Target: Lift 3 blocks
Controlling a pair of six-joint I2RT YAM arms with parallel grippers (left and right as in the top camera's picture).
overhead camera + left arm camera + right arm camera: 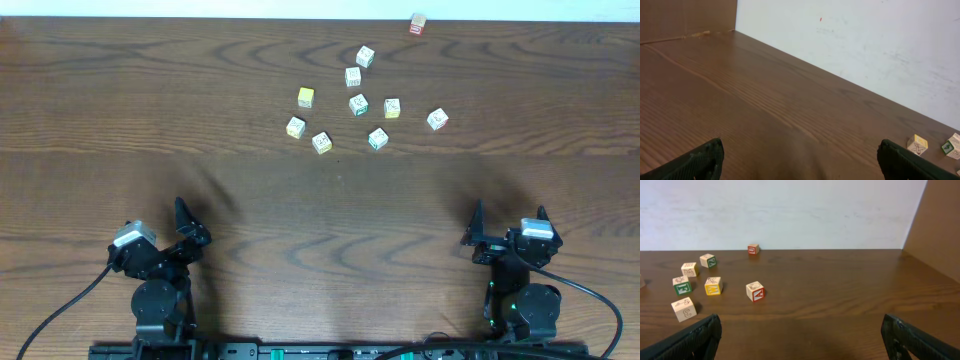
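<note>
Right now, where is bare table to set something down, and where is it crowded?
Free: the wide band of table between the blocks and the left arm and right arm; also left of the blocks. Crowded: the far middle, among them.

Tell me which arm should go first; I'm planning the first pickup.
Right. Its open pincer looks nearer the blocks, and its wrist view shows several; the left wrist view catches them only at its edge.
</note>
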